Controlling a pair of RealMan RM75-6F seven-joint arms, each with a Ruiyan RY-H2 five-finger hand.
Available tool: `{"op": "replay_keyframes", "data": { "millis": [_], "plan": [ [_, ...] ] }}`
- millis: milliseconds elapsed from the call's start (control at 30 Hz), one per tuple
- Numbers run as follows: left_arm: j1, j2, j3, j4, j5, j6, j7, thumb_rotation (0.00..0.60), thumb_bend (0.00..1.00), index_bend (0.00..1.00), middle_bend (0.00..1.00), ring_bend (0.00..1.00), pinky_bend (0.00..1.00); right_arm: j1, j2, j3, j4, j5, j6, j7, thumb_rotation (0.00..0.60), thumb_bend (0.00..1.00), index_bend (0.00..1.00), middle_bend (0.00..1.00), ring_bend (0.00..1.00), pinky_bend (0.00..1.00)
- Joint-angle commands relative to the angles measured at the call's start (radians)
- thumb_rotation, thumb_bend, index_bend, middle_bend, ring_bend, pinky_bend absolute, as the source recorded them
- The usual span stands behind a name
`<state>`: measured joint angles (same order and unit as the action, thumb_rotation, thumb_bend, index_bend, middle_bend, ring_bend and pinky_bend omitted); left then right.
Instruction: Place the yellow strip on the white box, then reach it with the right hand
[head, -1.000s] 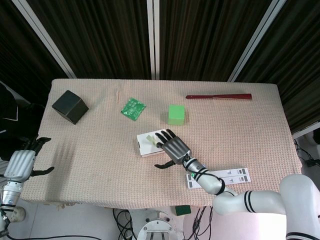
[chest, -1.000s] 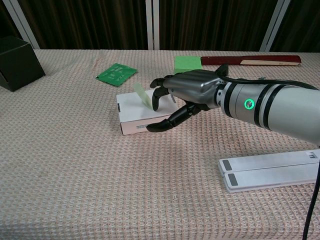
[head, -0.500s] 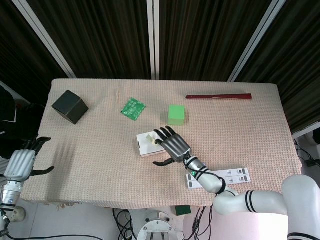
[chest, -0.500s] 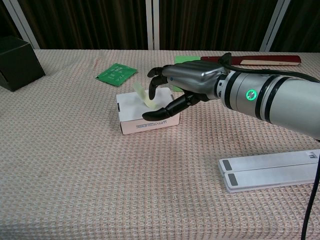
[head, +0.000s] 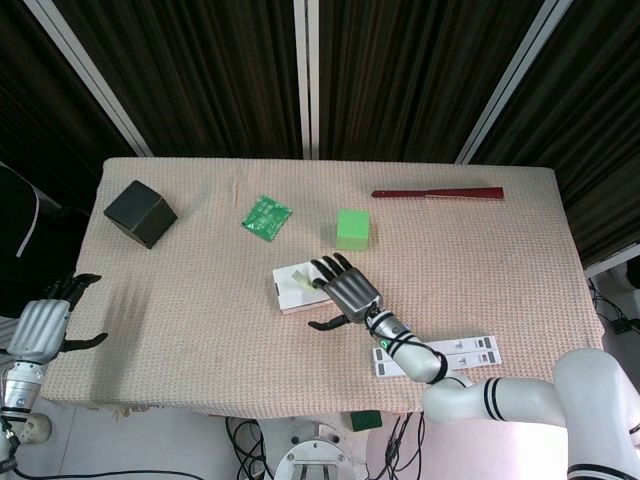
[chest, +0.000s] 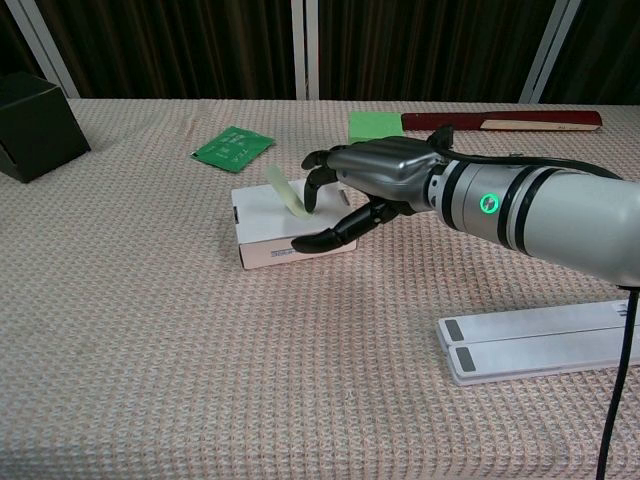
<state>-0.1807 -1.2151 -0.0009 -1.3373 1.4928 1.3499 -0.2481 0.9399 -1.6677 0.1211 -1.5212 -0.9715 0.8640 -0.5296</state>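
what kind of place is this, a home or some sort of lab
Probably a lab or robot test station, not a home: a cloth-covered table backed by dark curtains, scattered unrelated props such as the black cube and green block, and cables trailing underneath.

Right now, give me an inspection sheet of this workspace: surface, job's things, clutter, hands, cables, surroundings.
Surface: table under a beige woven cloth.
Job's things: yellow strip on the white box, one end tilted up.
Clutter: black cube, green packet, green block, red bar, two white trays.
Hands: right hand over the box, fingers curled at the strip, contact unclear; left hand off the table's edge, fingers apart, holding nothing.
Cables: black cable by the trays; more under the table.
Surroundings: dark curtains.
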Motion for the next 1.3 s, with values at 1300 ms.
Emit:
{"op": "replay_keyframes", "data": {
  "millis": [1300],
  "plan": [
    [0.000, 0.003, -0.004, -0.004, -0.001, -0.014, 0.005, 0.572, 0.00, 0.16, 0.16, 0.05, 0.18, -0.012, 0.003, 0.019, 0.000, -0.077, 0.013, 0.070, 0.181, 0.20, 0.29, 0.00, 0.00, 0.00]
  ]
}}
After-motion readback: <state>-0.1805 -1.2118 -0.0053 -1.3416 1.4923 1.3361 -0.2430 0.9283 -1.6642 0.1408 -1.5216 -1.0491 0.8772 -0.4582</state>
